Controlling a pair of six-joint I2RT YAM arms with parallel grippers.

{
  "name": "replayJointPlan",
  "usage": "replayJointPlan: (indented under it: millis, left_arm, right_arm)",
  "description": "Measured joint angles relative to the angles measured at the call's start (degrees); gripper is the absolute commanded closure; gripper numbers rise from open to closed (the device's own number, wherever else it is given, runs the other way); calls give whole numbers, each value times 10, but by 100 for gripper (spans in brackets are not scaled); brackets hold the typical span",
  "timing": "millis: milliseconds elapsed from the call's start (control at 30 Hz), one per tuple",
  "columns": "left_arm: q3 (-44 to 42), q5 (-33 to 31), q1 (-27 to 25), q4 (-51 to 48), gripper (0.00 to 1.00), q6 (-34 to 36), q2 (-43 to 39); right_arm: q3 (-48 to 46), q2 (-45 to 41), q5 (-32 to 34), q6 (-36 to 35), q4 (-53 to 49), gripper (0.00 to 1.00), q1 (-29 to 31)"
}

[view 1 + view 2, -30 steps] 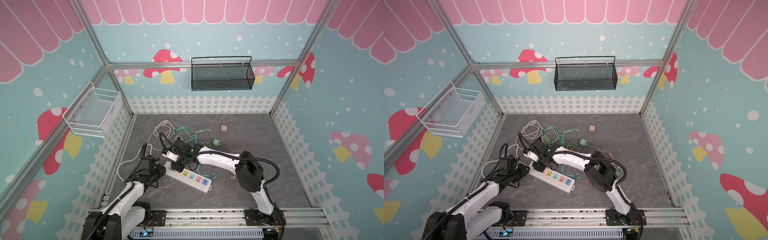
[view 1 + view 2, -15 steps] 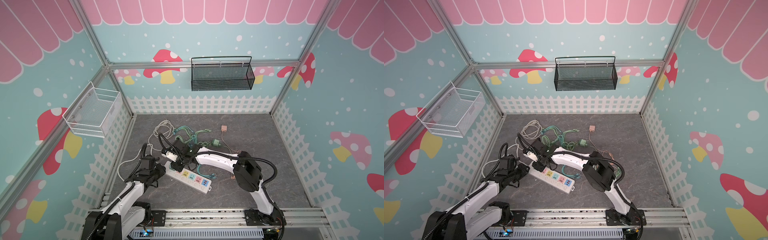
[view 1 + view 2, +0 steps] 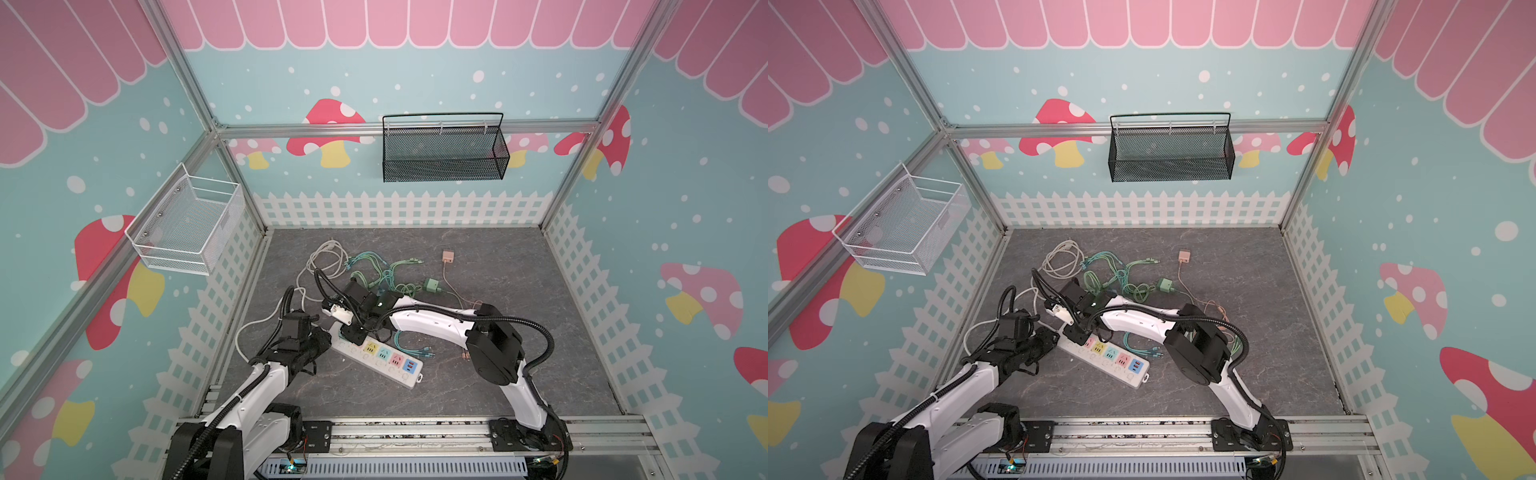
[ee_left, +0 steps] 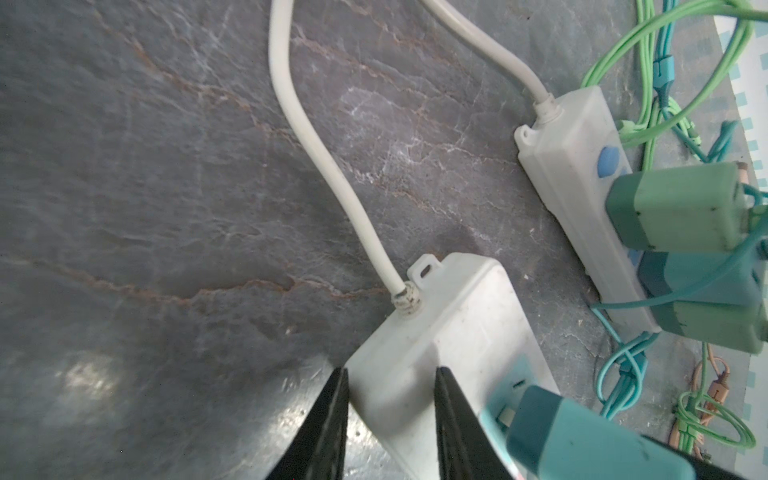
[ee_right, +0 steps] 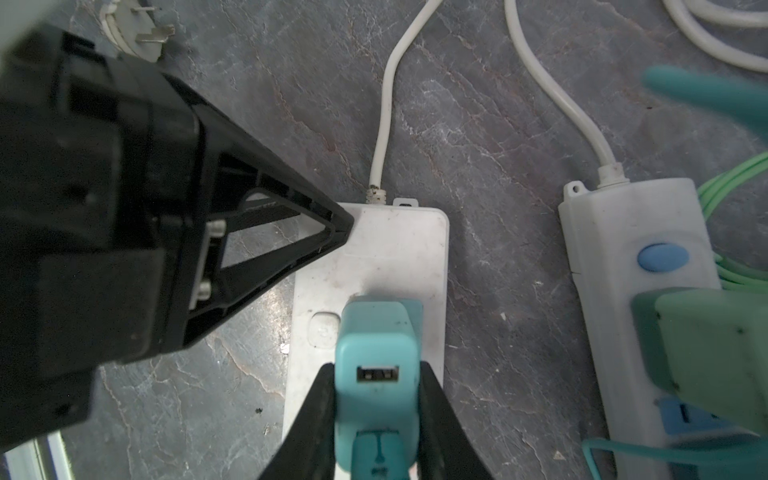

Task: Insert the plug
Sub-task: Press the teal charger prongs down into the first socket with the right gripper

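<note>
Smooth, rounded teal plug with a small metal slot in its back face, and my right gripper is pinched tight on its two sides. It stands on the cord end of the scuffed white plastic power strip, just beside a pale square button. My left gripper is closing on that same end, a black wedge finger on either side. The table is dark with a veined, stony look. The plug's lower edge blurs out, so I can't tell how deep its pins sit.
</note>
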Motion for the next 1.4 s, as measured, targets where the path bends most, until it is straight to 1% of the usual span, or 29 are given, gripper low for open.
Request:
replayJointPlan:
  millis: [400,700,933,1267,1400]
  left_arm:
    - [0,2,2,0,69,-3,-2]
    - [-16,6,2,-5,70,-15,-30]
    - [-21,7,2,-9,70,-16,-41]
    - [-23,8,2,-14,70,-16,-47]
    - [-23,8,2,-15,70,-16,-49]
  right_arm:
    - [-7,0,27,-6,10,100,9]
    - [-23,-1,40,-5,28,100,15]
    - [-24,3,67,-6,34,100,24]
    - [-26,3,67,-5,37,100,24]
    - [-23,3,64,-2,34,97,24]
